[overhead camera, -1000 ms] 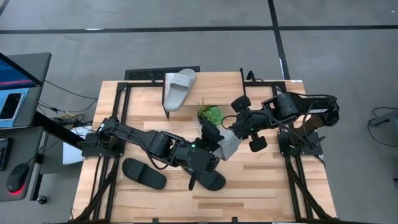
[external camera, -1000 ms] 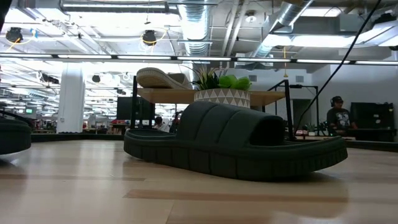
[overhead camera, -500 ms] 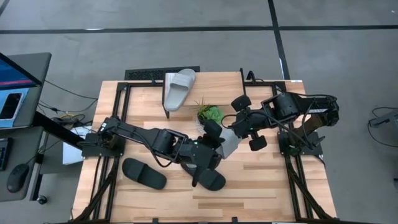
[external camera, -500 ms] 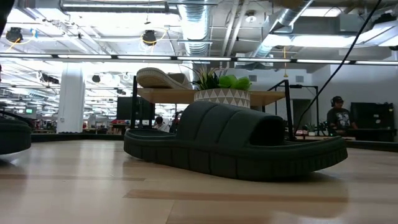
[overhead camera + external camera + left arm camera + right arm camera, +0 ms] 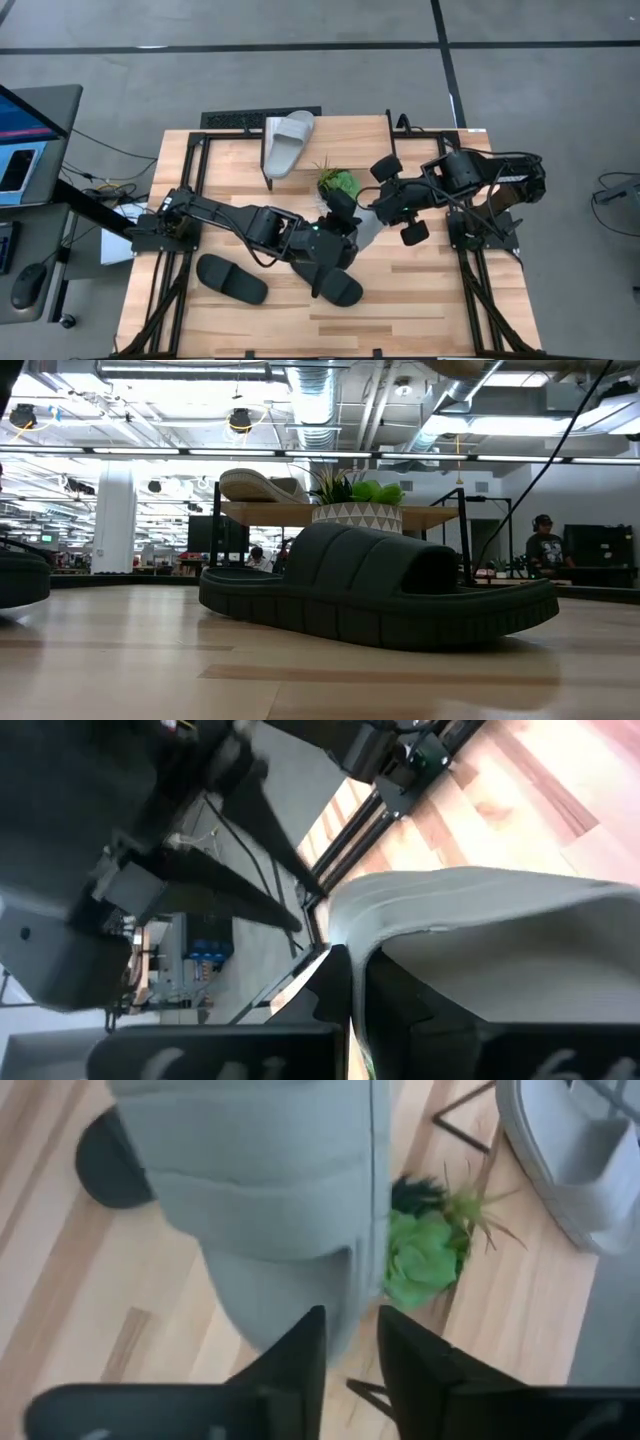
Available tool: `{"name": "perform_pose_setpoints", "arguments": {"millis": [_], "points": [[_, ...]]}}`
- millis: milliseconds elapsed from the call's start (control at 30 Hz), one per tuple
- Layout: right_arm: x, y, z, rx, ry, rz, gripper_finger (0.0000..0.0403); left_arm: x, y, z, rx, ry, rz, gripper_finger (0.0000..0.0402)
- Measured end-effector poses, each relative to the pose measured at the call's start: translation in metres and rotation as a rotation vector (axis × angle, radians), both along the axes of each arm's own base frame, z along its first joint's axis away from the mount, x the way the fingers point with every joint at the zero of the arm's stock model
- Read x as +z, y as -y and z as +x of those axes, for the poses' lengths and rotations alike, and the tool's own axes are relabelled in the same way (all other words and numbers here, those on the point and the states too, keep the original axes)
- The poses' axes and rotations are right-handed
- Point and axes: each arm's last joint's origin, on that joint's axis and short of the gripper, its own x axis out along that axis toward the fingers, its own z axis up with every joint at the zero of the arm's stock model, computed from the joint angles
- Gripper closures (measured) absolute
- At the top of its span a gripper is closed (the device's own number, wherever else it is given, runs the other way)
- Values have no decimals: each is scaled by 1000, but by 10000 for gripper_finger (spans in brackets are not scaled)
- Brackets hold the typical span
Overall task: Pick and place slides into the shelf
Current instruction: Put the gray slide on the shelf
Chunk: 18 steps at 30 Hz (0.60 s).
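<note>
Mid-table, the left gripper [image 5: 345,228] was clamped on a light grey open-toe slide sandal [image 5: 366,228], beside the right gripper [image 5: 378,205], whose fingers [image 5: 300,1352] stood slightly parted at its edge. A second grey slide [image 5: 287,140] lay on the small plank-topped shelf [image 5: 335,135] at the far side.

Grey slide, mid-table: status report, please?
Left gripper shut on light grey slide sandal. Right gripper at its other end. Green potted plant close by.
</note>
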Motion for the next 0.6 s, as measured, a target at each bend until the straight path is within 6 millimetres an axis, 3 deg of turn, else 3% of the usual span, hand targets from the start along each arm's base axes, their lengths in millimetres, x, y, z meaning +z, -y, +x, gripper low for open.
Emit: {"name": "perform_pose_setpoints", "arguments": {"millis": [233, 400, 600], "points": [[0, 1, 1, -24, 14, -7, 218, 0, 0, 0, 3, 3, 0, 401], [1, 4, -1, -91, 28, -108, 151, 0, 0, 0, 2, 3, 0, 401], [8, 10, -9, -115, 75, -197, 133, 0, 0, 0, 13, 8, 2, 401]]}}
